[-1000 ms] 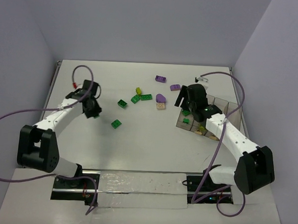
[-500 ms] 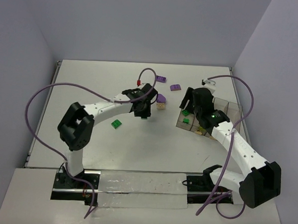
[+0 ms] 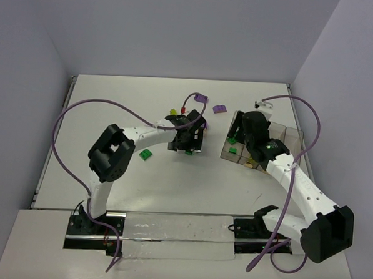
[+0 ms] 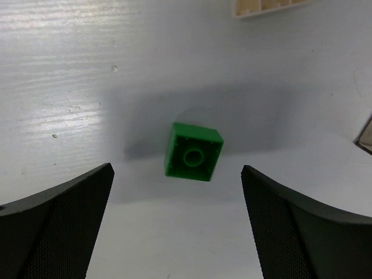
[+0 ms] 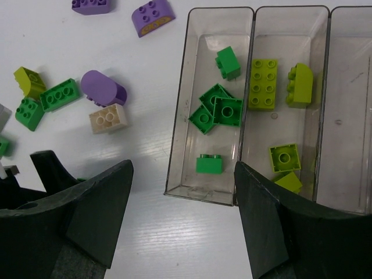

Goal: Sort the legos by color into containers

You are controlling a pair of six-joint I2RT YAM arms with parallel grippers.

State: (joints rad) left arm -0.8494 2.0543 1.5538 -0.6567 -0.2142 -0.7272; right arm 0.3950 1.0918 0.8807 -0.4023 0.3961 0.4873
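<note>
My left gripper (image 4: 177, 170) is open wide above the table's middle (image 3: 190, 145). A dark green lego (image 4: 193, 152) lies underside up just past its fingertips, touching neither finger. The containers (image 5: 177, 145) stand to the right (image 3: 280, 137). The first bin holds several dark green legos (image 5: 221, 110) and the second (image 5: 322, 87) several yellow-green ones (image 5: 263, 83). My right gripper (image 5: 183, 171) hovers open over the near end of the first bin (image 3: 238, 128), holding nothing. Loose purple (image 5: 103, 88), tan (image 5: 108, 118), green (image 5: 60, 95) and yellow-green (image 5: 28, 81) legos lie left of the bins.
Another green lego (image 3: 146, 153) lies alone left of centre. Two purple legos (image 3: 201, 98) (image 3: 220, 109) sit toward the back. The third bin (image 5: 351, 104) shows nothing in its visible part. The left arm's black wrist (image 5: 49, 165) is close beside my right gripper.
The left arm swung from the left side to the table's middle near the bins. Its gripper went from shut to open, letting go of the green lego. The right arm barely shifted.
</note>
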